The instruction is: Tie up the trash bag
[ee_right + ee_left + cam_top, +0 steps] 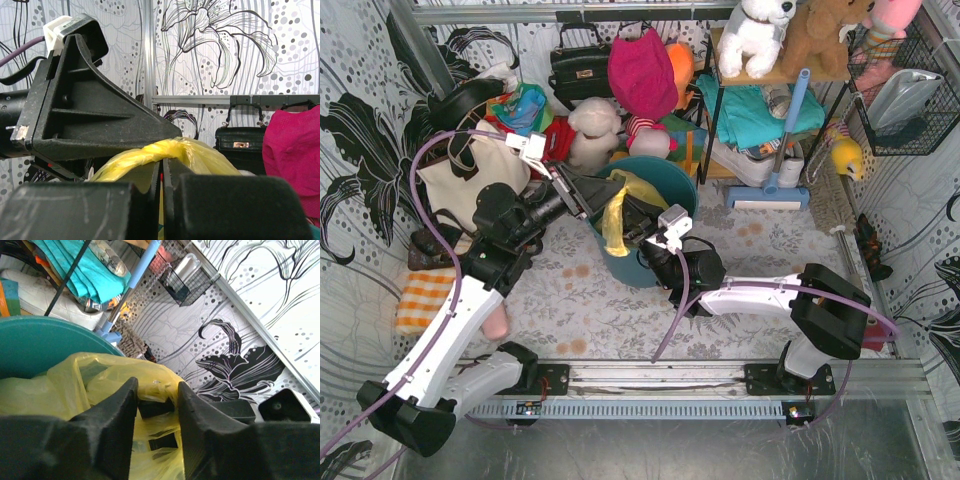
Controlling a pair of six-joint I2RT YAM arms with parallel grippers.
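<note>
Right end effector (161,167): jaws pinched almost closed on a twisted yellow flap of the trash bag (176,150). The bag sits inside the teal bin (672,172), centre of the overhead frame. Left end effector (157,386): jaws parted, astride bag plastic.

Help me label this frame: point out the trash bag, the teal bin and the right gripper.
trash bag (614,218), top external view, raised yellow flap.
teal bin (677,182), top external view, far inner wall.
right gripper (161,167), right wrist view, between its fingertips.
</note>
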